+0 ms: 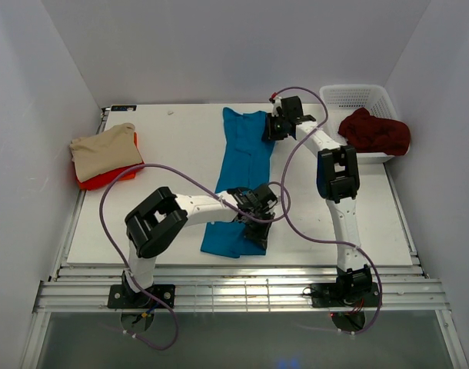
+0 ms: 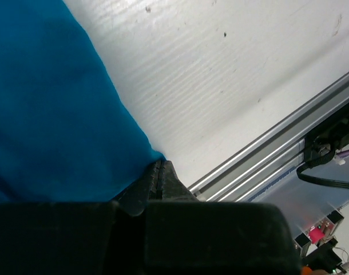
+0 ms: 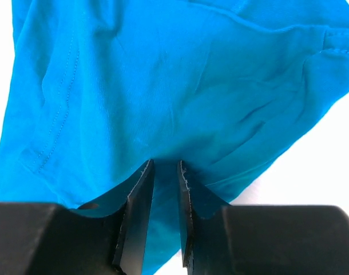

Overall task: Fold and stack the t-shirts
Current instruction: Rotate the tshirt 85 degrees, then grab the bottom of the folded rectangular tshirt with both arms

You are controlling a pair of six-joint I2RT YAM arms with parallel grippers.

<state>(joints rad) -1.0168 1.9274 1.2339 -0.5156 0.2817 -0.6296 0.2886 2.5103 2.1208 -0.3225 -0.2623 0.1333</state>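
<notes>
Top external view: the teal t-shirt (image 1: 242, 165) lies down the middle of the white table (image 1: 187, 247) as a long, narrow band of soft knit. One short end is far away and the other is near the arm bases. The right gripper (image 1: 274, 127) sits at the right edge of the far end, and the left gripper (image 1: 257, 227) at the right edge of the near end.

At the table's left edge a beige t-shirt (image 1: 102, 150) rests as a rumpled folded pad on a bright red t-shirt (image 1: 104, 179), whose edge shows beneath it on the near side. At the far right a dark maroon t-shirt (image 1: 374, 131) is heaped, crumpled, in the near end of a white plastic lattice basket (image 1: 357, 94).

The left wrist view shows the left claw's black ribbed fingers (image 2: 173, 182) pressed together, with the edge of the teal cloth clamped between them. The cloth is smooth there, and the table beside it is faintly ridged with a few dark specks. Aluminium rails (image 2: 260, 149) run diagonally past.

In the right wrist view, the two tapering black fingers (image 3: 139, 200) stand a narrow slit apart (teal cloth fills the slit), and the claw is opening over the shirt. Soft creases fan out from the fingertips, and a line of stitching runs along a hem on the left.
</notes>
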